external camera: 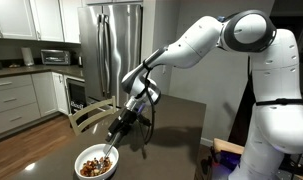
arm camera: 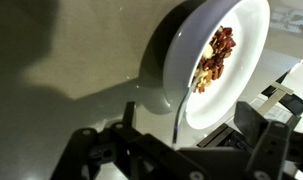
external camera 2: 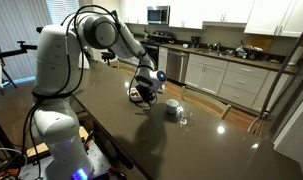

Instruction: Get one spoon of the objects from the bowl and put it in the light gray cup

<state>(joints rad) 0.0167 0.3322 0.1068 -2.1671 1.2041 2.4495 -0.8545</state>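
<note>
The wide white bowl [external camera: 96, 163] sits on the dark table near its edge by the chair and holds the brown and reddish chunks [external camera: 91, 165]. My gripper [external camera: 119, 130] hangs just above and behind it, open around the handle of the slim silvery spoon [external camera: 109, 152], whose tip reaches down into the bowl. In the wrist view the spoon handle [arm camera: 181, 105] rises between my fingers [arm camera: 181, 125] towards the bowl [arm camera: 246, 90], and its scoop lies among the chunks [arm camera: 216, 55]. The light gray cup [external camera 2: 172, 107] stands a short way beyond the gripper [external camera 2: 143, 88]. The gripper hides little of the bowl in that view.
A tiny clear glass [external camera 2: 184, 118] stands right beside the cup. A wooden chair [external camera: 86, 115] is at the table's edge by the bowl. A steel fridge [external camera: 111, 50] and kitchen counters [external camera 2: 231, 75] stand beyond the table.
</note>
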